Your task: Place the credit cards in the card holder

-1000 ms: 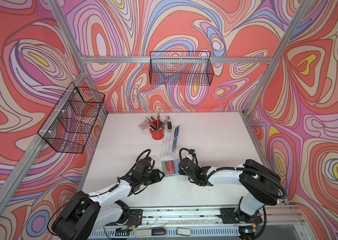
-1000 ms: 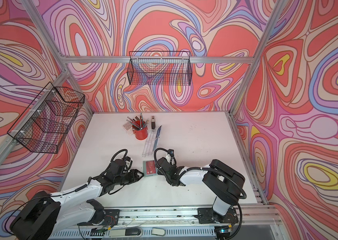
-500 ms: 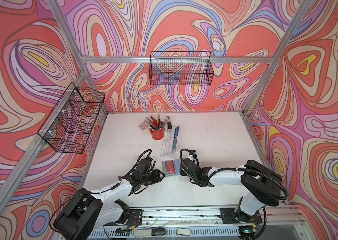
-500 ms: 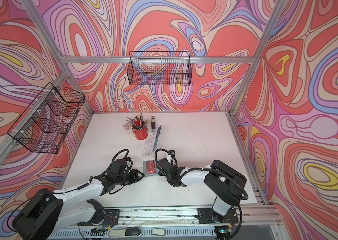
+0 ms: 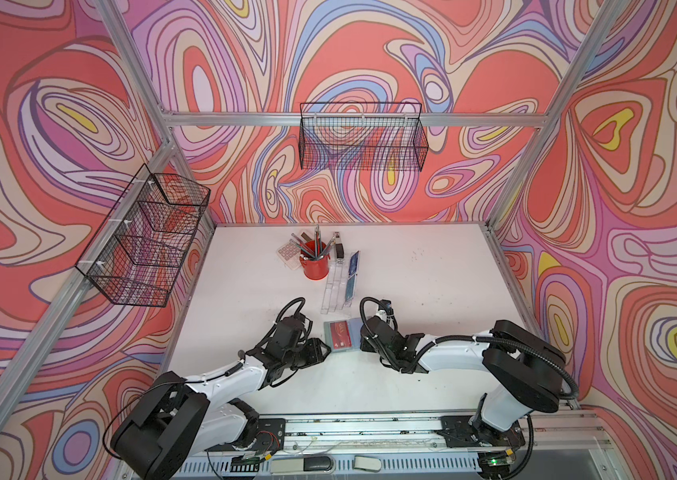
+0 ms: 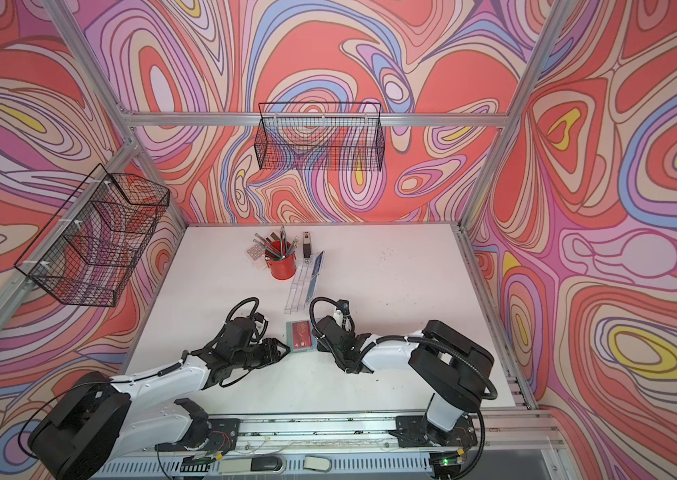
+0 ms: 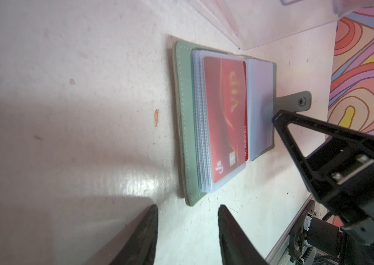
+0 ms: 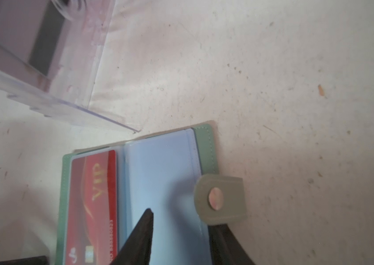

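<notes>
Hardly anything has shifted since a second ago: both arms lie low on the white counter (image 5: 432, 291) where they were, facing each other across the card holder (image 7: 183, 124).

On the left wall hangs a black wire basket (image 5: 149, 241). The left pincer (image 7: 187, 210) lies near the counter's front, its two dark fingers spread with nothing between them. The holder's near corner sits just ahead of that gap, not touching either finger.

Further back, a calculator (image 5: 288, 252) lies beside a red cup (image 5: 315, 269) of pens and pencils. Just right of the cup, a clear acrylic stand (image 5: 333, 289) holds a blue credit card (image 5: 354, 262) upright in its rear tier.

In front of the stand, between the two pincers, the sage-green card holder lies open and flat. A red credit card (image 7: 225, 119) with gold "VIP" lettering sits in the top clear sleeve of its left half. The right half shows a pale blue sleeve (image 8: 163, 174). The snap-button strap (image 8: 221, 198) juts out past the right edge.

The right pincer (image 8: 180, 220) has its fingers apart, one tip over the blue sleeve, the other by the strap. Whether that tip presses on the sleeve, I cannot tell.

A second wire basket (image 5: 364, 139) hangs on the back wall.
</notes>
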